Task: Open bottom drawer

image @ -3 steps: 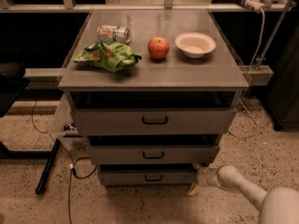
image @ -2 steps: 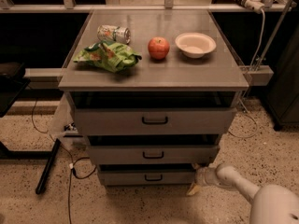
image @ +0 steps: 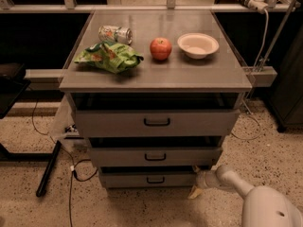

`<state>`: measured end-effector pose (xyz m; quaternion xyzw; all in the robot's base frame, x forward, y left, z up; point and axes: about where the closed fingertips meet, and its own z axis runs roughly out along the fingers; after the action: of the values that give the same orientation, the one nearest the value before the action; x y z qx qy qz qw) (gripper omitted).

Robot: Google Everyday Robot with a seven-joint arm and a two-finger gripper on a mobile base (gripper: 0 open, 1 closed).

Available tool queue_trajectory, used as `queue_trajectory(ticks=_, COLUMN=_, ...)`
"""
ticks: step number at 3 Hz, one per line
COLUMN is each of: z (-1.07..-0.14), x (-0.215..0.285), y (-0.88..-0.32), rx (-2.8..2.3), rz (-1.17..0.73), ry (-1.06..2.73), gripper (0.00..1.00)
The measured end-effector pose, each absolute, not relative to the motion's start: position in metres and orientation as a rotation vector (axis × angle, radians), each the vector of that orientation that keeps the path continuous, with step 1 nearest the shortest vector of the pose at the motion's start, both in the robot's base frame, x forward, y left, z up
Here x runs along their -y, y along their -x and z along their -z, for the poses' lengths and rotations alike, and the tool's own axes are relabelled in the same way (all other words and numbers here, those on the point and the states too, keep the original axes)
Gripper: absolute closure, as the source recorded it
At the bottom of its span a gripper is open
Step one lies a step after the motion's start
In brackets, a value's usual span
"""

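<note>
The bottom drawer (image: 150,178) is the slimmest grey front at the foot of the cabinet, with a small black bar handle (image: 155,179) at its centre. It stands a little out from the cabinet, like the two drawers above it. My gripper (image: 195,179) is low at the drawer's right end, at the cabinet's lower right corner, well right of the handle. The white arm (image: 236,183) reaches in from the lower right.
On the cabinet top lie a tipped can (image: 115,33), a green chip bag (image: 109,56), a red apple (image: 161,48) and a white bowl (image: 198,45). Cables (image: 75,169) and a black bar (image: 48,168) lie on the speckled floor at left. A dark cabinet (image: 289,79) stands at right.
The arm has drawn slightly toward the cabinet's lower right corner. The drawers look the same.
</note>
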<state>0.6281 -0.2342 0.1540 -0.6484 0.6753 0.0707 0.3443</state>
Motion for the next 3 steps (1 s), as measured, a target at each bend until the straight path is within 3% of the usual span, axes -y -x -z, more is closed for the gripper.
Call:
queue_trajectory(ticks=1, z=-0.154, x=0.2352, y=-0.6295, rx=-1.754, rz=-0.181, ry=1.683, gripper=0.18)
queue_trajectory(ticks=3, z=-0.1617, x=0.2352, y=-0.6295, rx=-1.754, rz=-0.181, ry=1.683, gripper=0.65)
